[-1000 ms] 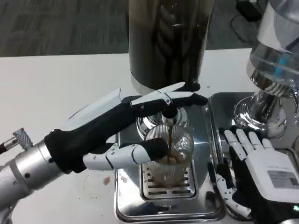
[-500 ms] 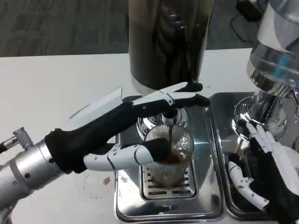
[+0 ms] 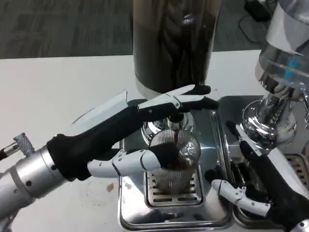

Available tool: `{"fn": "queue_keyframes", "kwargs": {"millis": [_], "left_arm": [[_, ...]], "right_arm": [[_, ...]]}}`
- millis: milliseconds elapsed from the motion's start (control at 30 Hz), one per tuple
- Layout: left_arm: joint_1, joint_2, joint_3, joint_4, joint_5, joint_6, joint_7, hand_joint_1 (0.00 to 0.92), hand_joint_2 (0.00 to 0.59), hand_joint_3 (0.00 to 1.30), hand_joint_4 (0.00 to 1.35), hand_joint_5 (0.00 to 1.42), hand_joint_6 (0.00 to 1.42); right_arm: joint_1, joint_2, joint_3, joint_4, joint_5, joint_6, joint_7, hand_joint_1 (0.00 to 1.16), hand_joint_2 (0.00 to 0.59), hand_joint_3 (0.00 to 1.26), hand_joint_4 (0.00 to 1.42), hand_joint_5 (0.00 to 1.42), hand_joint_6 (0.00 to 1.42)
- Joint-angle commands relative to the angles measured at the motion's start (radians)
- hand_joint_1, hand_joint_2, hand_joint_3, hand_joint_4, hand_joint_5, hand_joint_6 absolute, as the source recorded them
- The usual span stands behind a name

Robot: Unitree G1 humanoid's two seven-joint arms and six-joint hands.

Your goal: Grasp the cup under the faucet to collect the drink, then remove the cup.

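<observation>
Overflow is the risk: the cup [image 3: 175,162] sits under the faucet [image 3: 176,126] on the drip tray [image 3: 170,216], filling while the left hand [image 3: 145,137] works the faucet. The right hand [image 3: 263,186], spread and holding nothing, could bump it.

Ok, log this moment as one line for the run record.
phase: filling | left hand: holds faucet open | drink: flowing | right hand: open above right tray, holds nothing

A second, clear-bodied dispenser [image 3: 282,72] stands on its own steel tray [image 3: 231,145] at the right.
</observation>
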Motion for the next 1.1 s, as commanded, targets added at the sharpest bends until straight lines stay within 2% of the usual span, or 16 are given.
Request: {"fn": "queue_keyframes", "kwargs": {"millis": [33, 200, 400, 800, 900, 1100], "left_arm": [[0.018, 0.008, -0.014, -0.03, 0.022, 0.012, -0.005, 0.0, 0.229, 0.2, 0.0, 0.18, 0.07], [0.023, 0.007, -0.013, -0.038, 0.025, 0.021, 0.005, 0.0, 0.231, 0.2, 0.0, 0.18, 0.07], [0.026, 0.009, -0.013, -0.045, 0.027, 0.027, 0.011, 0.0, 0.233, 0.2, 0.0, 0.18, 0.07], [0.037, 0.009, -0.005, -0.059, 0.034, 0.036, 0.025, 0.0, 0.233, 0.2, 0.0, 0.19, 0.07], [0.04, 0.009, -0.005, -0.062, 0.035, 0.036, 0.028, 0.0, 0.233, 0.2, 0.0, 0.19, 0.07], [0.047, 0.011, -0.001, -0.068, 0.036, 0.041, 0.031, 0.0, 0.233, 0.2, 0.0, 0.19, 0.07]], "right_arm": [[-0.042, -0.013, 0.004, 0.003, 0.007, 0.071, 0.063, 0.6, 0.2, 0.0, 0.0, 0.0, 0.0], [-0.077, 0.001, 0.014, -0.003, -0.002, 0.112, 0.085, 0.65, 0.161, 0.0, 0.0, 0.0, 0.0], [-0.115, 0.014, 0.03, 0.013, -0.002, 0.151, 0.093, 0.66, 0.156, 0.0, 0.0, 0.0, 0.0], [-0.161, 0.01, 0.041, 0.057, 0.032, 0.128, 0.123, 0.67, 0.149, 0.0, 0.0, 0.0, 0.0], [-0.175, -0.005, 0.038, 0.071, 0.053, 0.12, 0.15, 0.67, 0.149, 0.0, 0.0, 0.0, 0.0], [-0.2, -0.007, 0.051, 0.114, 0.095, 0.092, 0.192, 0.68, 0.148, 0.0, 0.0, 0.0, 0.0]]}}
